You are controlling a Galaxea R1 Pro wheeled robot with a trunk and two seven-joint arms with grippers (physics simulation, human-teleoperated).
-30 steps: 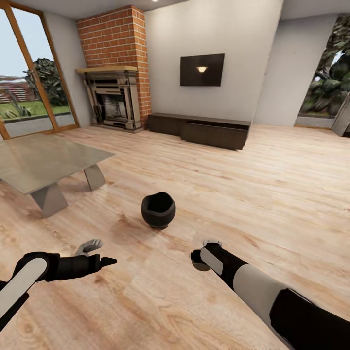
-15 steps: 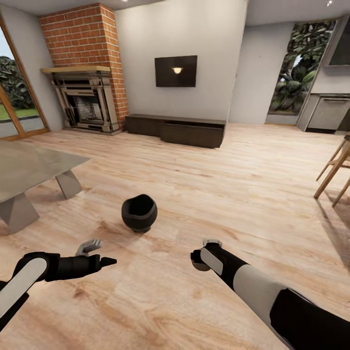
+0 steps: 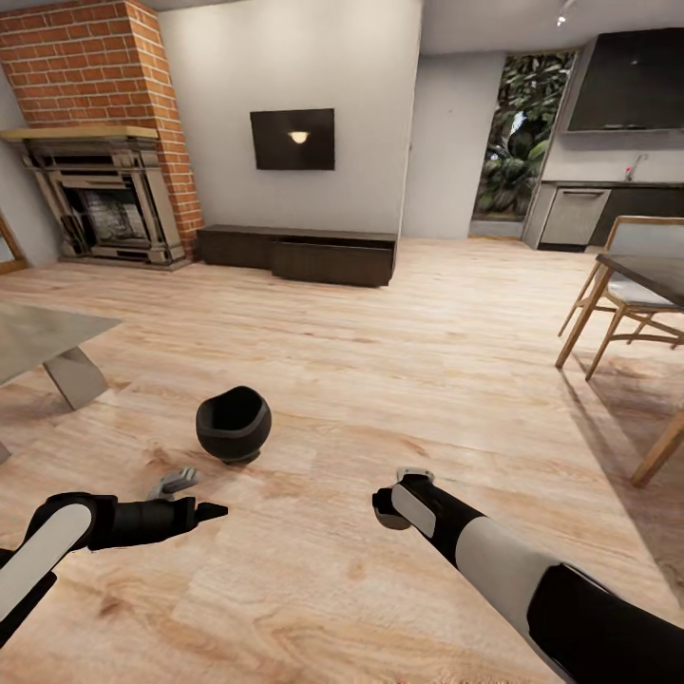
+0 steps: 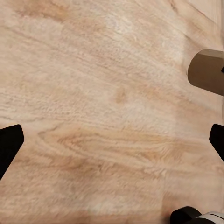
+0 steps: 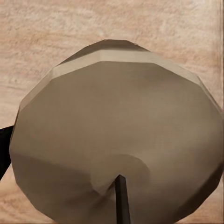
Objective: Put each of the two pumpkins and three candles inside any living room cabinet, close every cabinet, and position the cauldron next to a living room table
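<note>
The black cauldron (image 3: 233,425) sits on the plank floor, mouth tilted toward me, a short way right of the grey-green table (image 3: 38,334). My right gripper (image 3: 388,511) is shut on a beige-grey candle (image 3: 384,519), held low over the floor. The right wrist view shows this candle (image 5: 116,135) close up, with its dark wick. My left gripper (image 3: 195,496) hangs open and empty just in front of the cauldron. In the left wrist view the left gripper (image 4: 112,140) spans bare floor, with the candle (image 4: 207,70) at the edge. The long dark cabinet (image 3: 299,255) stands against the far wall with its right-hand drawer pulled open.
A brick fireplace (image 3: 100,190) is at the far left and a black TV (image 3: 292,139) hangs above the cabinet. Wooden chairs (image 3: 617,294) and a dark dining table (image 3: 660,271) stand at the right. Grey kitchen units (image 3: 579,214) lie beyond.
The camera has swung to the right, so the whole scene slid left and the dining chairs and kitchen came into view. Both arms keep their pose; the candle stays gripped.
</note>
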